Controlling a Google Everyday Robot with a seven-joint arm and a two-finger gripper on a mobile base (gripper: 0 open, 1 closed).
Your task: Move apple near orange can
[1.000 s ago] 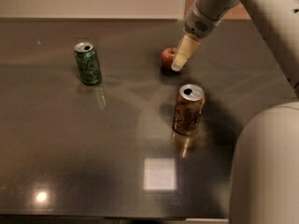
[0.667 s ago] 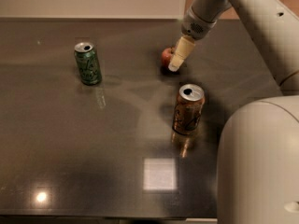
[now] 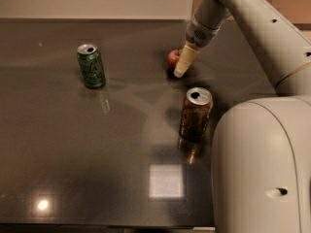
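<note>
The small red apple (image 3: 172, 58) sits on the dark table, behind and to the left of the orange-brown can (image 3: 195, 113), which stands upright about a can's height nearer to me. My gripper (image 3: 178, 72) comes down from the upper right. Its cream tip sits right against the apple's front right side and hides part of the apple. The gripper is well behind the orange can.
A green can (image 3: 91, 65) stands upright at the left of the dark table (image 3: 97, 154). My arm's pale body (image 3: 262, 164) fills the lower right. A wall edge runs along the table's far side.
The gripper tip has shifted slightly left and lower against the apple. The arm's body now covers more of the right side. The apple and both cans have not moved.
</note>
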